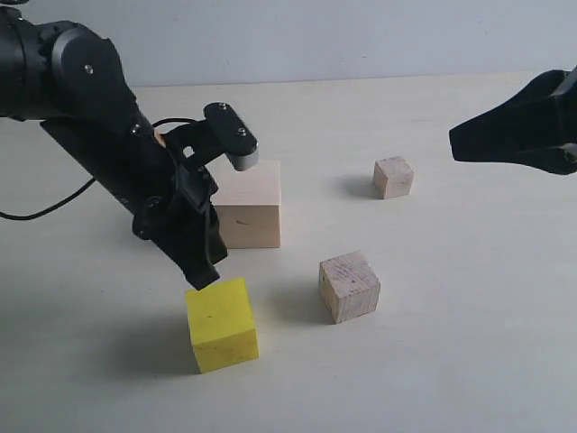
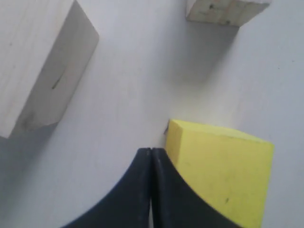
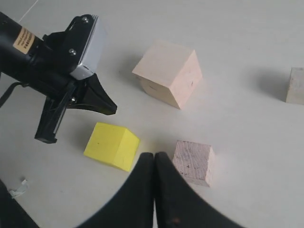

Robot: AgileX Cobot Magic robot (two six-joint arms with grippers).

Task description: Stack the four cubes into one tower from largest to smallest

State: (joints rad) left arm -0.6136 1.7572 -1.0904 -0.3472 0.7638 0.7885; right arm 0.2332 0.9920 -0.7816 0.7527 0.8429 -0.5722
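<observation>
Standing on desk [image 1: 451, 361]: four cubes, each on its own face, all apart from one another, none on top of another.
Largest cube [image 1: 250, 206]: pale pinkish wood, towards the rear left of the group in the exterior view, a small dark mark on its front face.
Yellow cube [image 1: 222, 325]: bright yellow, nearest the camera in the exterior view, in front of the largest cube with a strip of bare desk between them.
Medium cube [image 1: 349, 286]: grainy wood, to the right of the yellow cube, near it but clear of it.
Smallest cube [image 1: 394, 177]: pale wood, furthest back and right, well apart from the other three.
Left tool [image 1: 205, 278]: fingers pressed together, nothing between them; angled downward with the tip above the rear left upper corner of the yellow cube. The left wrist view shows the tip overlapping that cube's edge; it is held above the cube, not touching.
Right tool [image 3: 154, 159]: fingers together, gripping nothing; held above the desk at the right edge of the exterior view, well clear of every cube.
Cable [image 1: 36, 212]: black, hanging in the air from the left arm.
</observation>
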